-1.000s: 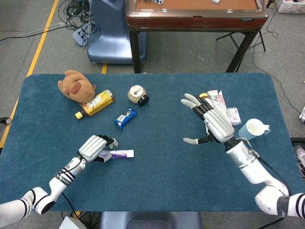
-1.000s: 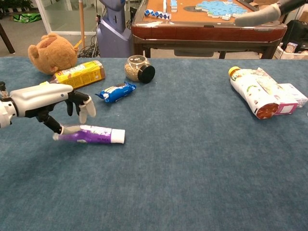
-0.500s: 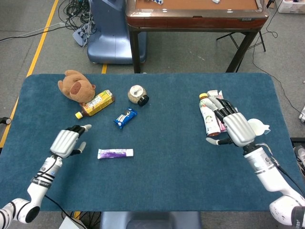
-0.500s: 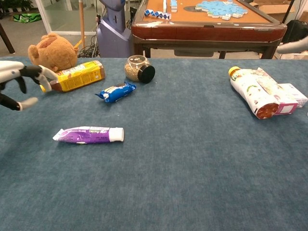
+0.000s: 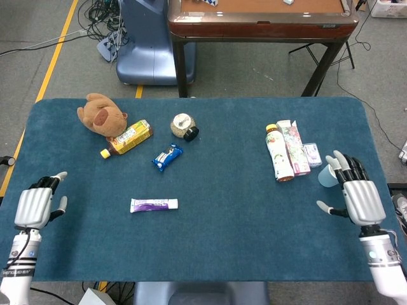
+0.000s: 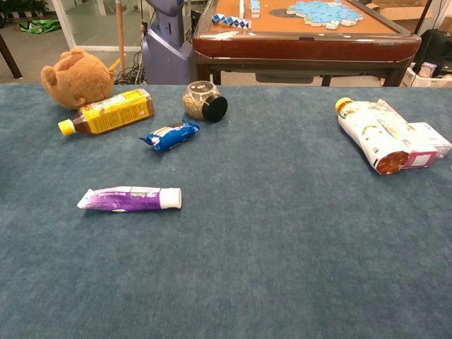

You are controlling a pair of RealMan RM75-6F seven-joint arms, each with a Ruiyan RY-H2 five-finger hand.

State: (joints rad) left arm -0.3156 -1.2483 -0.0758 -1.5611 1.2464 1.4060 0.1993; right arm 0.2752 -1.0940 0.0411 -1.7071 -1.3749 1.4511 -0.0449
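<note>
Left hand [image 5: 33,206] hovered empty, fingers loosely spread, well apart from purple toothpaste tube [image 5: 154,204]. Right hand [image 5: 361,198] spread wide, empty, just beside blue cup [image 5: 327,176].

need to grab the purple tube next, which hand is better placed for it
Probably left. The left hand is open at the tube's end of the table; the right hand sits far across by the cup.

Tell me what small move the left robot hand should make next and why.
Probably bring the left robot hand in across the table toward the purple toothpaste tube. The hand is open and holds nothing, sits near the table's left edge, and the tube lies flat with bare cloth between them.
</note>
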